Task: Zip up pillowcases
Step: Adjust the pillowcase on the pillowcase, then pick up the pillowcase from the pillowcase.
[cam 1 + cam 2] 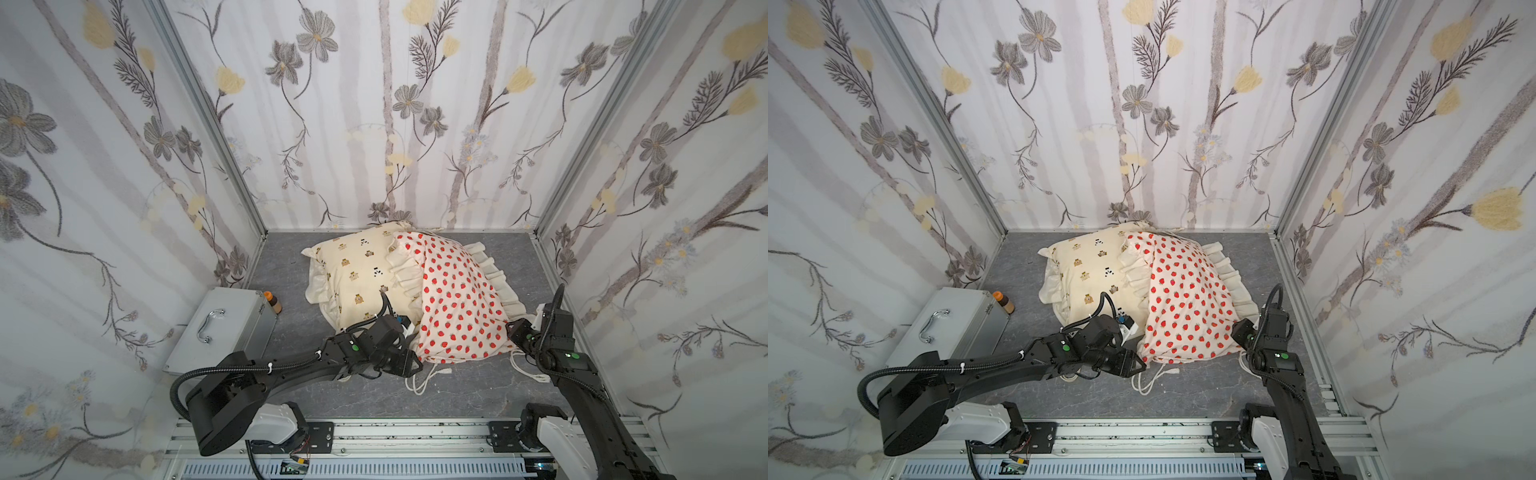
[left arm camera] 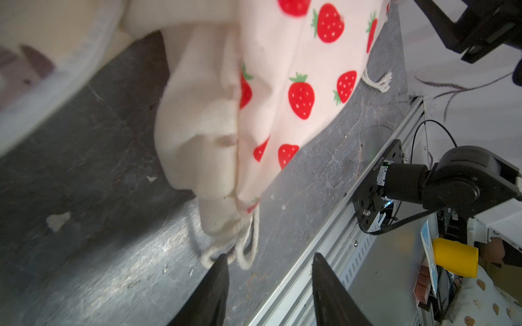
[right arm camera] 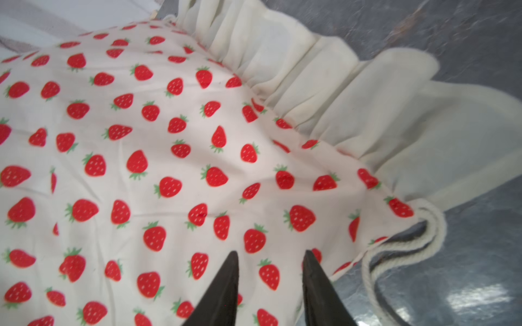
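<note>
Two plump pillowcases lie at the middle back of the grey floor. The cream one with bears (image 1: 361, 274) (image 1: 1088, 270) is partly under the white strawberry one (image 1: 453, 299) (image 1: 1183, 303). My left gripper (image 1: 415, 362) (image 2: 270, 255) is at the strawberry case's near left corner (image 2: 226, 169), open with nothing between its fingers. The cream tie loops (image 2: 245, 251) touch one fingertip. My right gripper (image 1: 513, 328) (image 3: 270, 251) stands open over the strawberry fabric (image 3: 169, 158) by the near right corner, with its ruffle (image 3: 353, 93) and tie (image 3: 409, 254) beside it.
A silver metal case with a handle (image 1: 224, 324) lies at the left. A small orange-capped bottle (image 1: 272, 301) stands beside it. Flowered walls close in three sides. The aluminium rail (image 1: 415, 432) carrying both arm bases runs along the front.
</note>
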### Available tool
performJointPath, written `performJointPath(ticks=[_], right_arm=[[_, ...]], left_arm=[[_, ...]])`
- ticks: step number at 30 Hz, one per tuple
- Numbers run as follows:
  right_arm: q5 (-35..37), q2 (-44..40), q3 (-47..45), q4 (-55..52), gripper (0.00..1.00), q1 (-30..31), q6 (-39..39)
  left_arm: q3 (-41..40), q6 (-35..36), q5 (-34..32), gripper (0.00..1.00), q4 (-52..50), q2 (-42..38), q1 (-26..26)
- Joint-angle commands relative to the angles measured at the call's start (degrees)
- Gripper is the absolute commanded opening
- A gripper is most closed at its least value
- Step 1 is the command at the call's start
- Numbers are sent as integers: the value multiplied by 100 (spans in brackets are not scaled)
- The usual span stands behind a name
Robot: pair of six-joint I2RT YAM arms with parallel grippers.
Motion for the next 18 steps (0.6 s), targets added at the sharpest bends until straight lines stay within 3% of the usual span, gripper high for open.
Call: performJointPath(ticks=[1,5,11,18], right_arm=[[-163,-120,91,-156,39,593,330],[-308,-221,45,-118,40,1487,705],[-304,-420,-136,351,40,2585,1168],[-207,-231,-424,642,35,3352,1497]], left_arm=[[40,-96,130,44,611,283,4],[-118,-377,67,42,1211,484,5],[-152,-331,-147,32,1206,662,7],[-173,-287,-156,11,1040,474,14]])
